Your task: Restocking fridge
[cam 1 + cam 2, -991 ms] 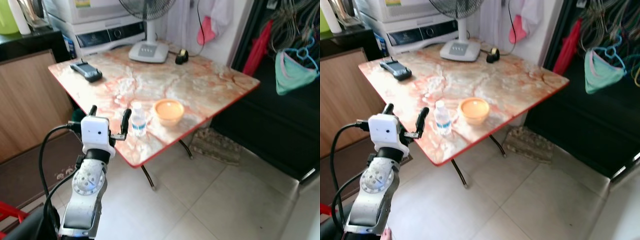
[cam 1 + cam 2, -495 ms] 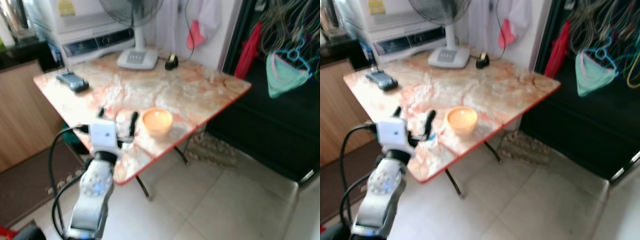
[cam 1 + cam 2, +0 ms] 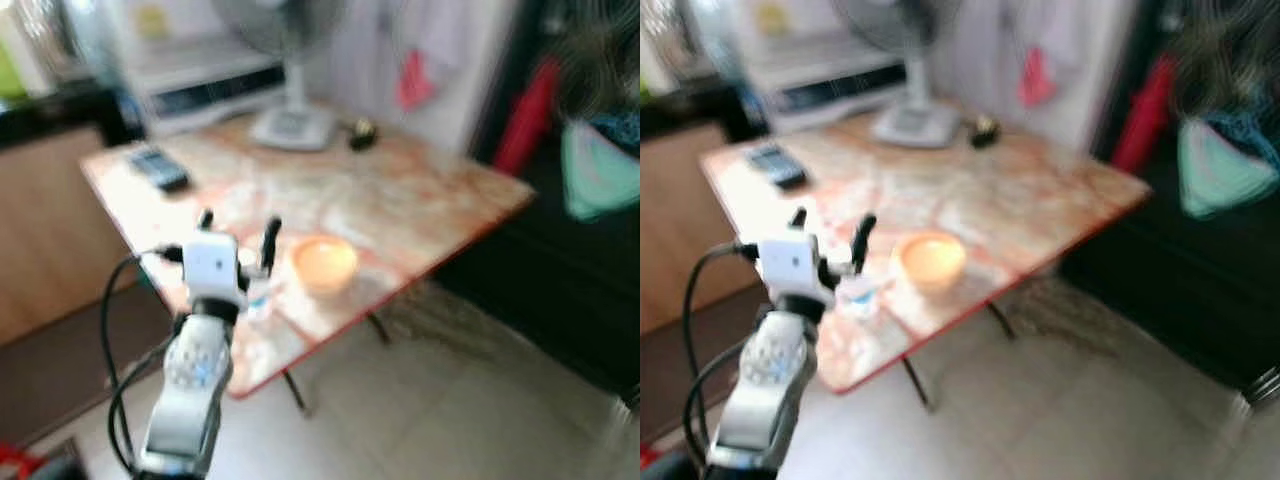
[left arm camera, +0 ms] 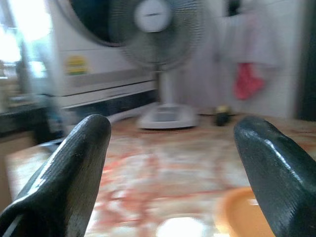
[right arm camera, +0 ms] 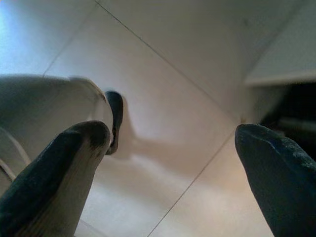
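Note:
A small clear water bottle with a white cap stands near the front edge of a marble-patterned table with a red rim. An orange bowl sits just to its right. My left gripper is raised at the table's front edge, open, with its fingers spread on either side of the bottle's top and not touching it. The eye views are blurred. My right gripper hangs open over the tiled floor.
A black handset lies at the table's far left and a fan's base stands at the back. White appliances stand behind, a wooden cabinet to the left, and hanging clothes to the right. Tiled floor lies open in front.
The whole view has shifted and blurred, so the camera moved. My left gripper has come closer to the bottle, which now sits low between its open fingers.

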Motion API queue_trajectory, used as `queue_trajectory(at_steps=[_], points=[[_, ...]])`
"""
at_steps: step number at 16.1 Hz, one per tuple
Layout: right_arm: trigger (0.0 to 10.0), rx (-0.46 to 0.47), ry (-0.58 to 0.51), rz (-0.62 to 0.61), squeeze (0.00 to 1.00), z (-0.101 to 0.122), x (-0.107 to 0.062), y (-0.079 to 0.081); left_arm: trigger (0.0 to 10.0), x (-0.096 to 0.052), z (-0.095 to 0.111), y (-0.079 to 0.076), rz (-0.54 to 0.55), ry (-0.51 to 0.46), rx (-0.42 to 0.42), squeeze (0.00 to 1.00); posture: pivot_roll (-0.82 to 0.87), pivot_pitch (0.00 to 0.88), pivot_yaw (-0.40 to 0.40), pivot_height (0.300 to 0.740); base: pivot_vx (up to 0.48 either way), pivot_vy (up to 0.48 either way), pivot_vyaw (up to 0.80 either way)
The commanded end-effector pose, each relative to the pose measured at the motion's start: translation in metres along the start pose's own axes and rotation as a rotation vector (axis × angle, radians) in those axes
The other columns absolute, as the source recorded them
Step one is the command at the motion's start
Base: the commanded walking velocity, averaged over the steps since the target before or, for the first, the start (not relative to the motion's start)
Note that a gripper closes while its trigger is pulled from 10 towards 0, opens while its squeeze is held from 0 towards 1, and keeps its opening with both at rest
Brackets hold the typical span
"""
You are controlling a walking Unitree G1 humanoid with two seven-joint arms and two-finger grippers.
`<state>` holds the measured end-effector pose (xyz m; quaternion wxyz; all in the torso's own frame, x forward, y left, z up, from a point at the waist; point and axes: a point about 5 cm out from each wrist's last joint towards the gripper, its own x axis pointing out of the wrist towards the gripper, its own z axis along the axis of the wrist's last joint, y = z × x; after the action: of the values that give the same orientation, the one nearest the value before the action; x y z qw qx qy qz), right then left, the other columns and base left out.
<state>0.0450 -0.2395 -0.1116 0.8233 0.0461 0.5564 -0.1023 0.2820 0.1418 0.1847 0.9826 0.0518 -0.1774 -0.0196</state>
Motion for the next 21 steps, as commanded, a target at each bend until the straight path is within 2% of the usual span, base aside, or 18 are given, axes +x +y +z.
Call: queue_trajectory(at_steps=[1,4,12,15,16,18,19,21], points=[[10.0,0.023,-0.036,0.028,0.0,0.013,0.004,0.009,10.0,-0.001,0.003,0.01,0.028,-0.004,0.028,0.0,0.17,0.0,-0.056,0.74,0.285,0.0,0.0],[10.0,0.013,-0.035,0.037,0.0,0.013,0.004,0.01,10.0,-0.002,0.004,0.012,0.029,-0.006,0.034,0.0,0.18,0.0,-0.054,0.74,0.08,0.0,0.0],[10.0,0.014,-0.035,0.049,0.0,0.012,0.004,0.012,10.0,-0.002,0.006,-0.006,-0.149,0.056,0.006,0.0,0.19,0.0,-0.044,0.74,0.0,0.0,0.0],[10.0,0.012,-0.036,0.051,0.0,0.013,0.004,0.012,10.0,-0.001,0.011,-0.008,-0.166,0.056,-0.001,0.0,0.19,0.001,-0.044,0.74,0.0,0.0,0.0],[10.0,0.0,-0.033,0.054,0.0,0.013,0.004,0.012,10.0,0.003,0.021,-0.008,-0.172,0.046,0.0,0.0,0.19,0.002,-0.045,0.74,0.0,0.0,0.0],[10.0,-0.011,-0.031,0.058,0.0,0.014,0.005,0.012,10.0,0.011,0.03,-0.006,-0.179,0.065,0.055,0.0,0.2,0.004,-0.047,0.74,0.0,0.0,0.0],[10.0,-0.024,-0.027,0.063,0.0,0.014,0.005,0.012,10.0,0.02,0.036,0.001,-0.139,0.121,0.058,0.0,0.2,0.005,-0.049,0.74,0.0,0.0,0.0],[10.0,-0.042,-0.024,0.069,0.0,0.015,0.005,0.013,10.0,0.025,0.039,0.008,-0.084,0.181,-0.004,0.0,0.2,0.006,-0.051,0.74,0.0,0.0,0.0]])
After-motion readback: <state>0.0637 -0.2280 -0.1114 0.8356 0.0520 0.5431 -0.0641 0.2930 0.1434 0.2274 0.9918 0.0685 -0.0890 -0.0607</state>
